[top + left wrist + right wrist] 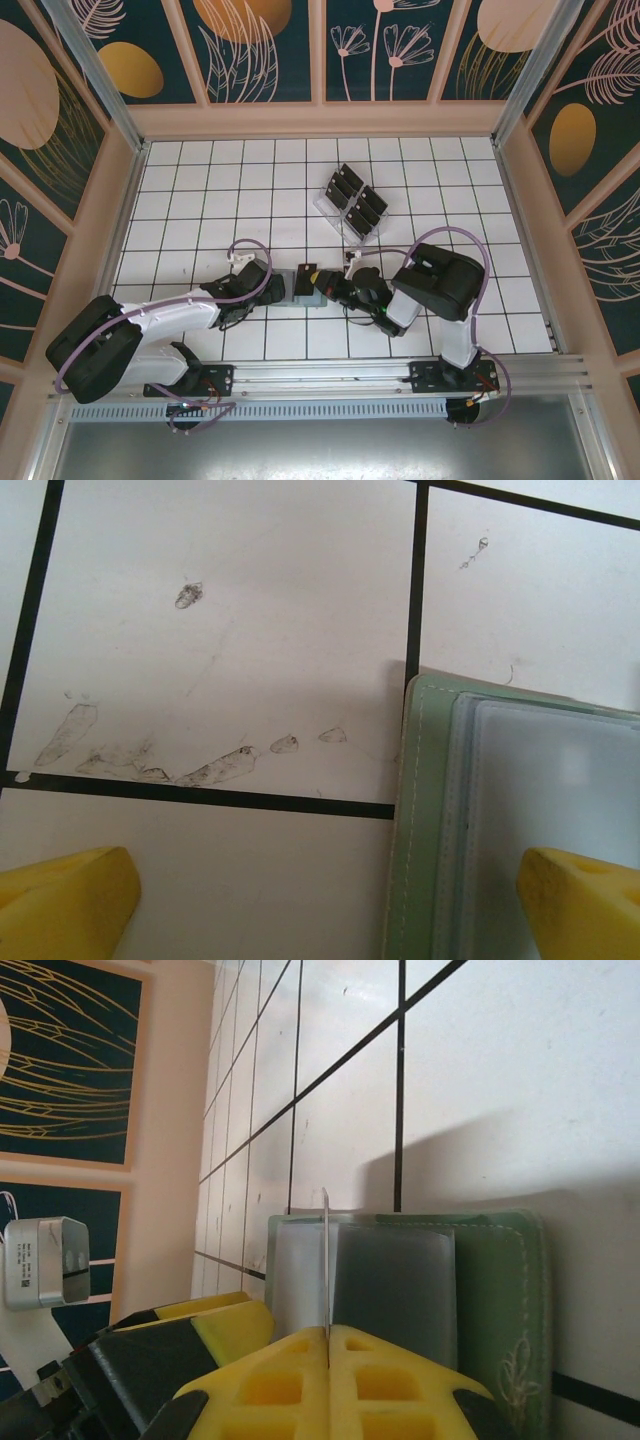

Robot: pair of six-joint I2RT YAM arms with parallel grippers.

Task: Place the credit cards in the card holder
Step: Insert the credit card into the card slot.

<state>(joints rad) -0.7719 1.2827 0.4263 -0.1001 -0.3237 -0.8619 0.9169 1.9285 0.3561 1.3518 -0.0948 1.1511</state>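
Observation:
The grey-green card holder (297, 298) lies open on the tiles between both grippers, its clear pockets (400, 1280) facing up. My right gripper (328, 1335) is shut on a black credit card (306, 273), seen edge-on as a thin upright blade (326, 1250) over the holder's pockets. My left gripper (325, 910) is open at the holder's left end (420, 830). One yellow fingertip (585, 900) hovers over the clear pocket and the other (60, 900) over bare tile. Several more credit cards (362, 210) stand in a rack further back.
A clear plastic slotted rack (327, 205) stands mid-table, behind the grippers. Dark walls (320, 120) with plant prints close in the white tiled floor. The left gripper's yellow finger (215, 1325) sits close beside the right gripper's fingers. Dark smudges (210, 768) mark the tile.

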